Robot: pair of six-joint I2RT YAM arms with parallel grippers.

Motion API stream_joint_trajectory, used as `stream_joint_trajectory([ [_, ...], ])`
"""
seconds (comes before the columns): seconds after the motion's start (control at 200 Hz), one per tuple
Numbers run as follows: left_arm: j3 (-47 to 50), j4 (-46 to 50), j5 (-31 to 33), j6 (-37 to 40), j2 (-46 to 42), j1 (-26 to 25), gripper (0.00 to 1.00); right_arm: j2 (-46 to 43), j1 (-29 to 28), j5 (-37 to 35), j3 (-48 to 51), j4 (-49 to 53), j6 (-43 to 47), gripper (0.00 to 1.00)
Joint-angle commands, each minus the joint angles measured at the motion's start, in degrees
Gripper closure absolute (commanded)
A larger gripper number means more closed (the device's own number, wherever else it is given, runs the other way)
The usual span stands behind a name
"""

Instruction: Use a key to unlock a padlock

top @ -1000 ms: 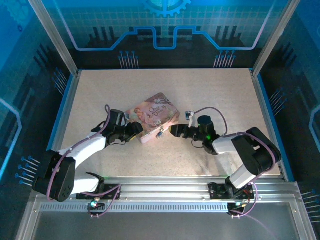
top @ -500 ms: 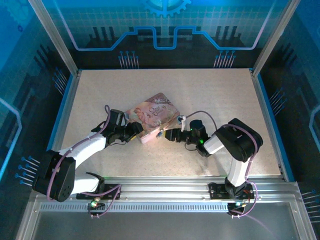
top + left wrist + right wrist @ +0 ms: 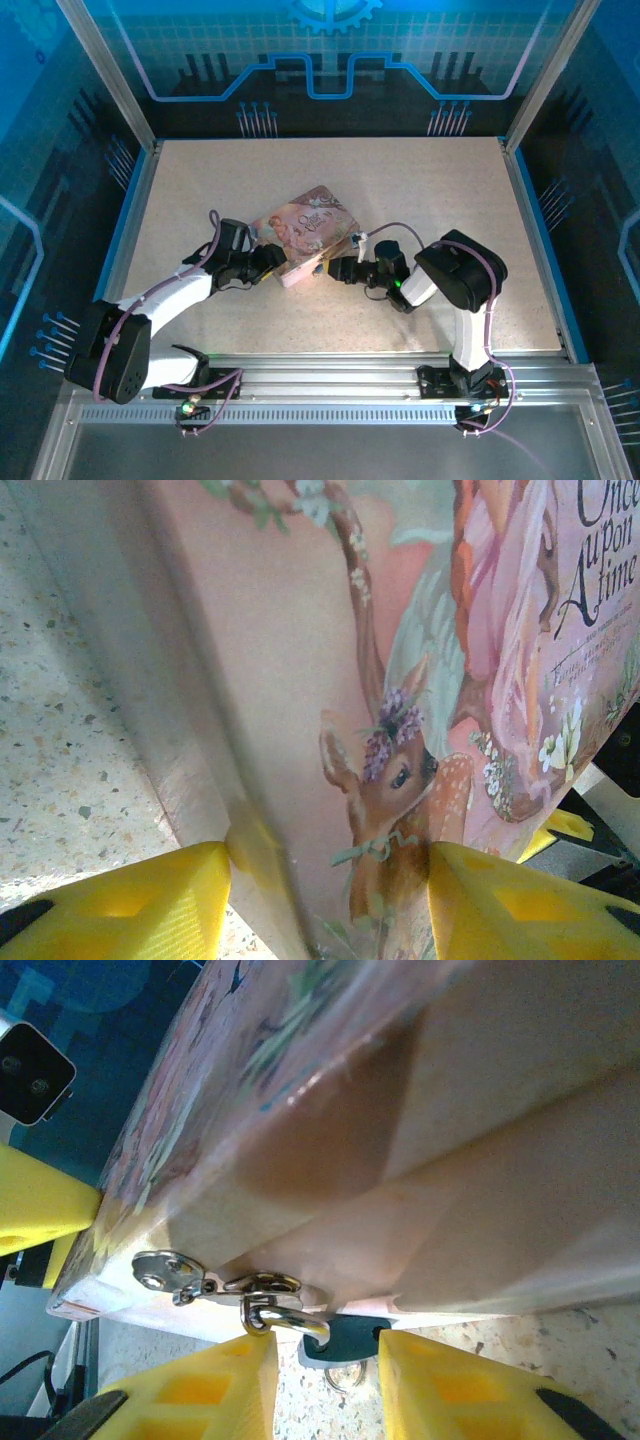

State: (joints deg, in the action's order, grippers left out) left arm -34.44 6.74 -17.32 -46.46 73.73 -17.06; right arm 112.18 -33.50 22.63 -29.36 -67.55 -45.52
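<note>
Your top camera looks down from above and behind the arm bases (image 3: 110, 355) over the whole table (image 3: 440, 190). Your left wrist camera sits hard against the tin's (image 3: 300, 680) lid and side. Your right wrist camera faces the tin's front and padlock (image 3: 345, 1340), very near. All three share the tin.

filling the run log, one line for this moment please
left gripper: grips tin | right gripper: straddles padlock | padlock: hanging on hasp

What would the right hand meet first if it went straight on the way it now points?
Likely the padlock, hanging just ahead of the right hand; close behind it comes the side wall of the pink tin.
</note>
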Motion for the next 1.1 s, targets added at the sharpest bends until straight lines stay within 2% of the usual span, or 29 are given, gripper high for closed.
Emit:
stream_joint_trajectory([
  [0.0, 1.9, 8.1, 1.8, 0.6, 0.8, -1.0, 0.46, 1.9, -0.8, -0.5, -1.5, -3.0, -0.4, 0.7],
  [0.335, 2.0, 8.0, 1.9, 0.6, 1.2, -1.0, 0.46, 2.8, -1.0, -0.1, -2.7, -3.9, -1.2, 0.83],
  [0.78, 2.2, 7.9, 2.0, 0.6, 1.3, -1.0, 0.46, 1.8, -1.0, -3.3, -0.9, -4.3, -3.0, 0.99],
  [1.096, 2.4, 8.0, 2.2, 0.7, 1.4, -1.0, 0.46, 0.8, 0.0, -5.3, 0.4, -6.7, -8.2, 1.0],
])
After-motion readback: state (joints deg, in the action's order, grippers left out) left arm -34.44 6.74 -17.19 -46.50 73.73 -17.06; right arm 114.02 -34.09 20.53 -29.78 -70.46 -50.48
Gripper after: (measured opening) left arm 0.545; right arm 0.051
